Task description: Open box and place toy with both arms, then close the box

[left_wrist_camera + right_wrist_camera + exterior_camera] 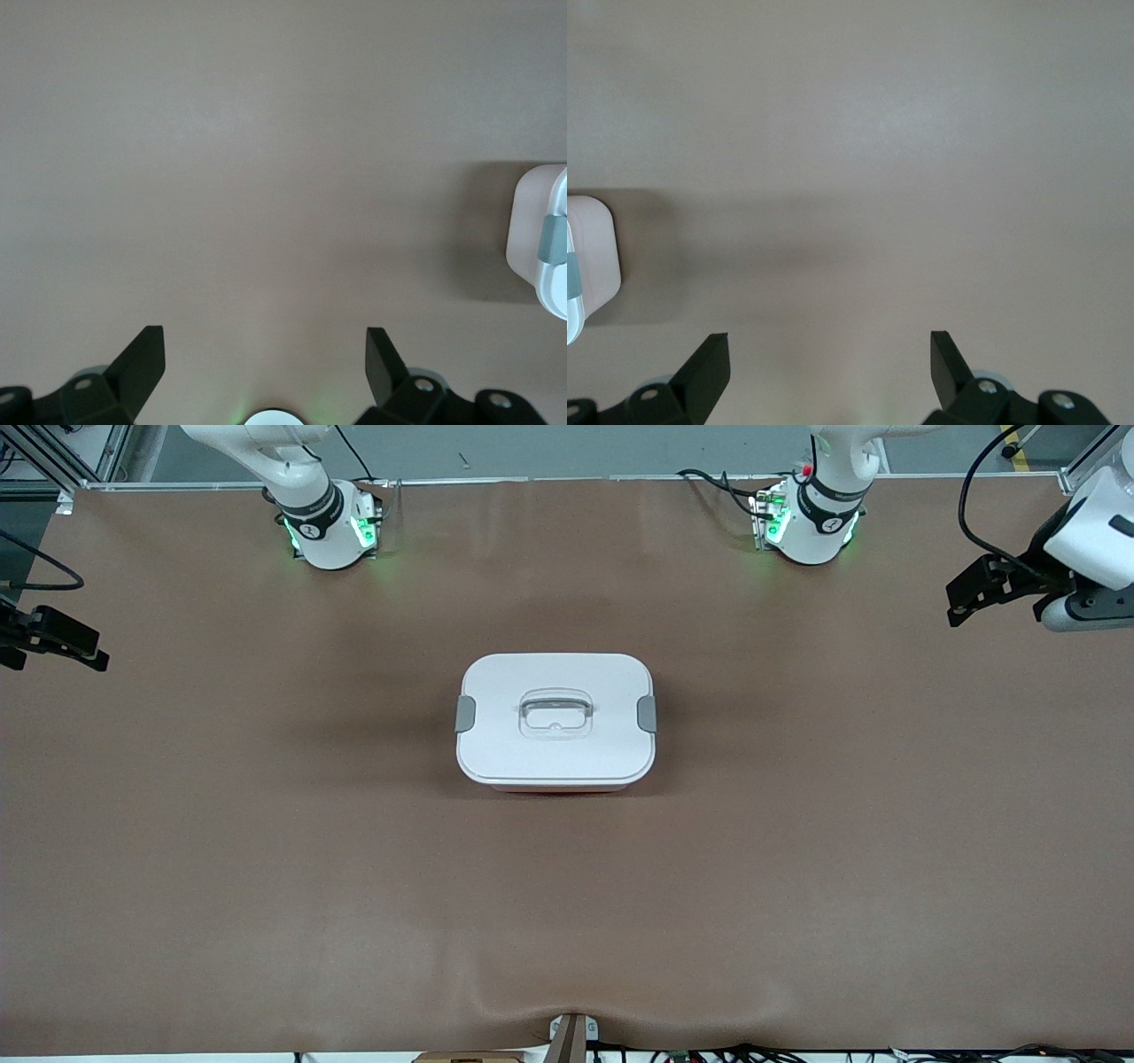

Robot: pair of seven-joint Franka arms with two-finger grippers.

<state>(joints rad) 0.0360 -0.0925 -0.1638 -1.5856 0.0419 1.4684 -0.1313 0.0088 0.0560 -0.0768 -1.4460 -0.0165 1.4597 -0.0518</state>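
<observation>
Box [555, 731], lid on, mid brown table [266, 850]; left tool [266, 367] and right tool [830, 367] spread, aloft.

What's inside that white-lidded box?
Unknown: the lid is on the box, with a handle and grey clips on it. No toy is visible.

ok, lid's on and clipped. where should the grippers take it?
Probably the two grey clips, one on each short end of the lid: left gripper comes in at the clip on its end, right gripper at the other clip. Both are open, over bare table. The recessed handle suits lifting afterwards.
</observation>
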